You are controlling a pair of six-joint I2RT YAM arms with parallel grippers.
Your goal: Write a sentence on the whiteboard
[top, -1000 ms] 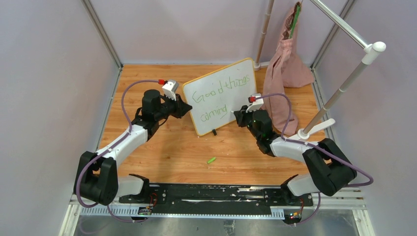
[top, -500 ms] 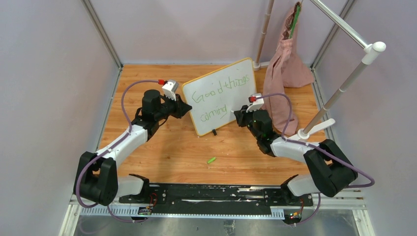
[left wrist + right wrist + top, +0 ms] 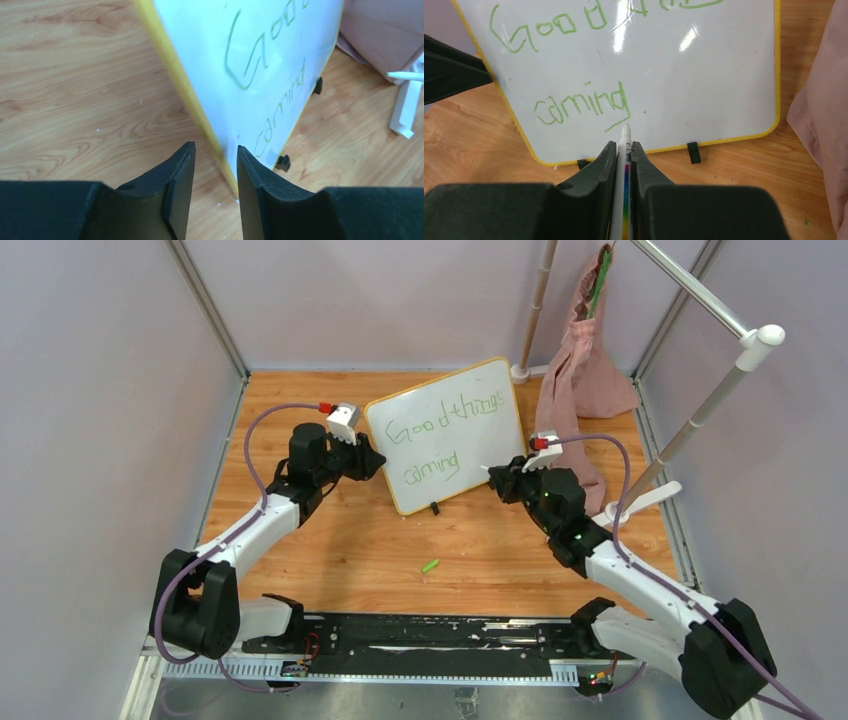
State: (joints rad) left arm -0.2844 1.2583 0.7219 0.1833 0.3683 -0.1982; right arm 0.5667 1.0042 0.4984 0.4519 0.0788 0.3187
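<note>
The whiteboard [image 3: 452,452] stands tilted at mid-table on black feet, with green writing "Good things" over "coming". It also shows in the left wrist view [image 3: 290,45] and the right wrist view [image 3: 704,85]. My left gripper [image 3: 373,462] is at the board's lower left edge. In the left wrist view its jaws [image 3: 215,147] stand a little apart, with the yellow frame running between them close to the right finger. My right gripper [image 3: 500,478] [image 3: 624,145] is shut on a white marker [image 3: 626,170]. The marker's tip is off the board, to the right of the "g".
A green marker cap [image 3: 430,565] lies on the wooden table near the front. A pink cloth [image 3: 580,390] hangs at the back right from a white pole rack [image 3: 700,410], whose foot [image 3: 640,502] rests beside my right arm. Cage walls enclose the table.
My right arm has lifted away from the board with the marker. The whiteboard has shifted slightly left and turned a little. The left gripper has barely moved.
</note>
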